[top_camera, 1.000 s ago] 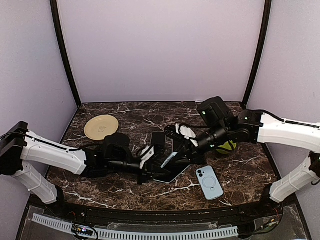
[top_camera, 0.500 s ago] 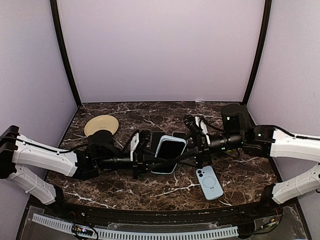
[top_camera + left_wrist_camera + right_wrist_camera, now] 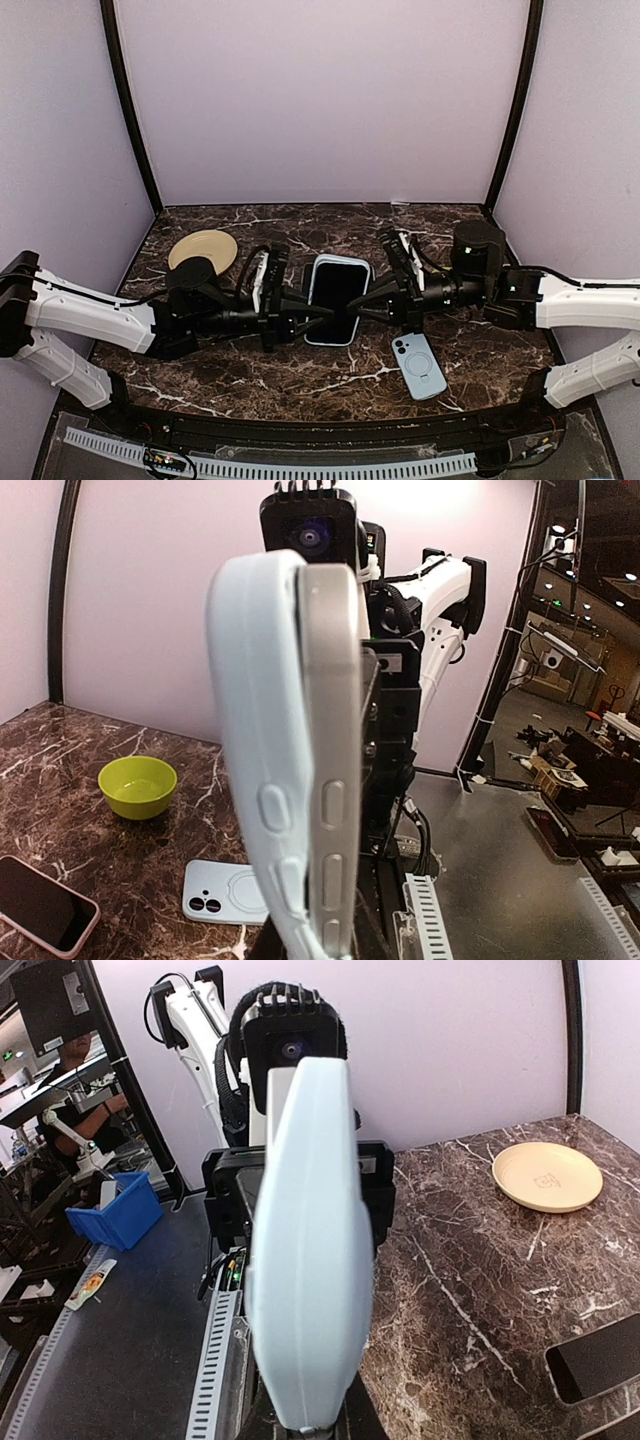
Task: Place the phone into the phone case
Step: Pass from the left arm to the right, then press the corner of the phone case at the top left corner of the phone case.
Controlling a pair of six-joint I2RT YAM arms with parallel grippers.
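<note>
A phone [image 3: 337, 298] with a black screen sits against a light blue phone case [image 3: 322, 340] and is held up off the table at the centre, screen toward the top camera. My left gripper [image 3: 303, 306] grips its left edge and my right gripper [image 3: 378, 298] grips its right edge. In the left wrist view the phone's silver edge [image 3: 335, 760] fills the middle, and the case [image 3: 262, 740] peels slightly away from it low down. The right wrist view shows mostly the case's edge [image 3: 305, 1250]. My fingers are partly hidden behind the phone in both wrist views.
A second light blue case [image 3: 418, 364] lies flat at the front right. A beige plate [image 3: 203, 250] sits at the back left. A green bowl [image 3: 138, 785] and a pink-cased phone [image 3: 45, 905] show in the left wrist view. A dark phone [image 3: 597, 1357] lies near the plate side.
The phone and case rose from a tilted pose low over the table to upright between both grippers. The left arm drew back to the left and the right arm swung out to the right.
</note>
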